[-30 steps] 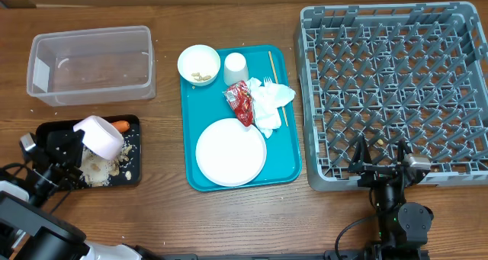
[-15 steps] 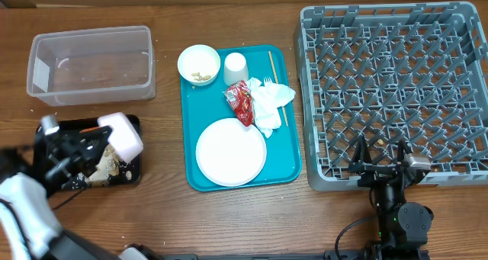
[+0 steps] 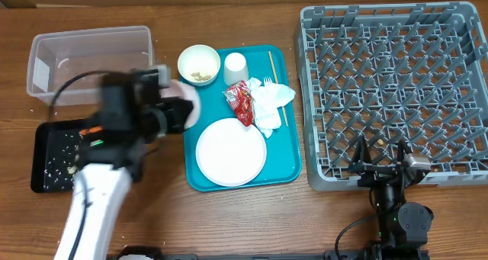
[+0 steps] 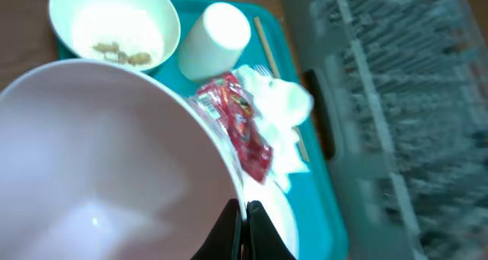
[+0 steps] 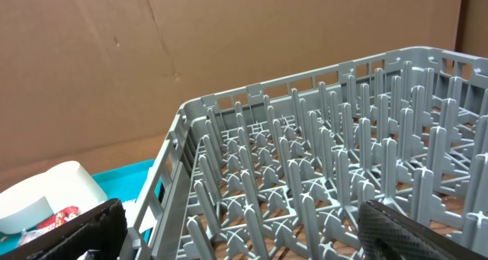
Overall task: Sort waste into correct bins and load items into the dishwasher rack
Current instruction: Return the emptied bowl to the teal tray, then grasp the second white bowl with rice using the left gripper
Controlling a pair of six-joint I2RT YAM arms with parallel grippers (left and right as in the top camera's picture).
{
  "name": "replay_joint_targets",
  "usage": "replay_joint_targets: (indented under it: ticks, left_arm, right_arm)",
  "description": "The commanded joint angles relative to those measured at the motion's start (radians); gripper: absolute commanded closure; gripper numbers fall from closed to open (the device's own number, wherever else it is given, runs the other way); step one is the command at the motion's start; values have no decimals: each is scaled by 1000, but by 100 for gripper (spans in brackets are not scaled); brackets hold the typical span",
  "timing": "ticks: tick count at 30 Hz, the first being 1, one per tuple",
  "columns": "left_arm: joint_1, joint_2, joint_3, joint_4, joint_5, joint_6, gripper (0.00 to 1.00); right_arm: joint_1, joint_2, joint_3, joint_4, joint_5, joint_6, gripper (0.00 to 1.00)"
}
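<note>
The left gripper is clamped on the rim of an empty light pink bowl, holding it tilted over the left edge of the teal tray. Just ahead of this hand sit a second bowl with nut scraps and a white cup. To its right lie a red wrapper, napkins and a wooden stick, with the plate close beside it. The black tray and clear tub are on its left. The right gripper, fingers spread wide and holding nothing, is at the near edge of the rack, well apart from the left one.
</note>
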Motion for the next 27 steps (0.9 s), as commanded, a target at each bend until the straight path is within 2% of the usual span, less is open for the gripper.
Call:
replay_joint_targets:
  ticks: [1, 4, 10, 15, 16, 18, 20, 23, 27]
  left_arm:
    - [-163, 109, 13, 75, -425, -46, 96]
    - [-246, 202, 13, 144, -557, -45, 96]
    - [-290, 372, 13, 229, -583, -27, 96]
    - [-290, 420, 13, 266, -614, -22, 96]
    - [-290, 420, 13, 267, -614, -19, 94]
    - [-293, 417, 15, 266, -598, -15, 72]
    - [-295, 412, 20, 258, -557, 9, 60]
    - [-295, 406, 53, 209, -484, 42, 57]
    - [-294, 405, 145, 113, -512, 72, 51]
  right_arm:
    - [5, -8, -10, 6, 2, -1, 0]
    - [5, -8, -10, 6, 2, -1, 0]
    - [5, -8, -10, 6, 2, 0, 0]
    - [5, -8, -10, 6, 2, -1, 0]
    - [5, -8, -10, 6, 2, -1, 0]
    - [5, -8, -10, 6, 2, -1, 0]
    - [5, -8, -10, 6, 2, -1, 0]
    - [5, -8, -10, 6, 2, -1, 0]
    - [5, -8, -10, 6, 2, -1, 0]
